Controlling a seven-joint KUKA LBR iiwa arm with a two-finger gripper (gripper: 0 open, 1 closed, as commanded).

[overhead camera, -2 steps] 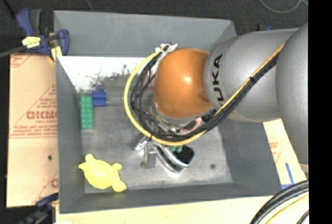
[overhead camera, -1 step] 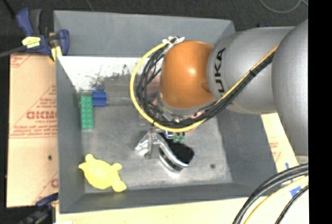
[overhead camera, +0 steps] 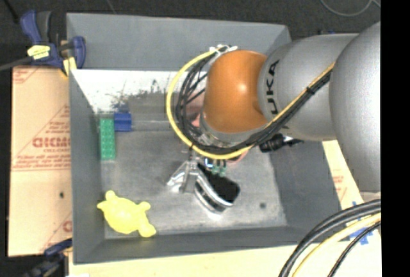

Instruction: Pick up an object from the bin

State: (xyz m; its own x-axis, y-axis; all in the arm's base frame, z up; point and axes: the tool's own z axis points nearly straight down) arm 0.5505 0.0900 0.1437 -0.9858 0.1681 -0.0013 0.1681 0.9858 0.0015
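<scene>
In the camera view the arm reaches in from the right, its orange cover [overhead camera: 234, 93] ringed by looped cables [overhead camera: 174, 109]. The gripper [overhead camera: 184, 178] is low over the bare floor of the grey bin [overhead camera: 86, 173], a little nearer the front wall than the back. Whether it is open or closed cannot be told, and nothing shows clamped in it.

Touching or just beside the gripper, on its right and slightly toward the front, is a dark rounded piece [overhead camera: 221, 191] with a pale rim. Whether it is a loose thing or part of the robot is unclear.

Left of the gripper and toward the front, well apart, a yellow toy [overhead camera: 126, 215] lies in the front left corner, close to both walls. Farther left and toward the back, a green brick [overhead camera: 107, 138] lies along the left wall, with a blue brick [overhead camera: 122, 120] touching its far end. The floor between the gripper and these three things is open. The arm covers the bin's right and back part.
</scene>
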